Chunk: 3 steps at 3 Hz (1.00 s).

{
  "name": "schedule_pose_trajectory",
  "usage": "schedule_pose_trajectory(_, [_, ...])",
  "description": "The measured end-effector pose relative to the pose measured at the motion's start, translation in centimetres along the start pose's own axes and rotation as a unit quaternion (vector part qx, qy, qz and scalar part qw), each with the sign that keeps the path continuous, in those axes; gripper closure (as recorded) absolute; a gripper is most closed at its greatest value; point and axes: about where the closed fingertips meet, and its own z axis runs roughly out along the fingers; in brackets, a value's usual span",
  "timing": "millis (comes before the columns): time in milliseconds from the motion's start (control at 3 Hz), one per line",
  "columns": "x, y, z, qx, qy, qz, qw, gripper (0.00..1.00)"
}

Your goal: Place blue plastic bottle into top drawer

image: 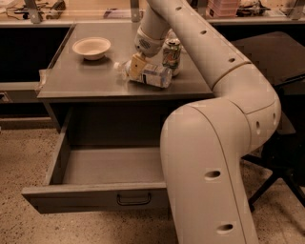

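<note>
The blue plastic bottle (153, 76) lies on its side on the grey cabinet top (86, 81), white cap pointing left, pale label facing up. My gripper (137, 66) comes down from the arm above and sits right at the bottle's neck end, touching or just over it. The top drawer (71, 200) stands pulled out below the cabinet top, with nothing showing in the part I can see; its dark bar handle (133, 199) is on the front panel. My arm's body hides the drawer's right part.
A green-and-white drink can (171, 55) stands upright just behind and right of the bottle. A white bowl (91, 47) sits at the back left of the top. A dark office chair (281, 157) stands at the right. A workbench with clutter (43, 7) runs behind.
</note>
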Motion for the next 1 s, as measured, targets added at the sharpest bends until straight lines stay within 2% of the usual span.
schedule_pose_trajectory(333, [-2.6,2.7,-1.6,-0.031,-0.052,-0.060,0.9963,0.98])
schedule_pose_trajectory(667, [-6.3,8.5,-3.2,-0.064,-0.083,-0.131,0.9858,1.00])
schedule_pose_trajectory(1000, [-5.9,9.8,-1.8,-0.078,-0.070,-0.136,0.9852,1.00])
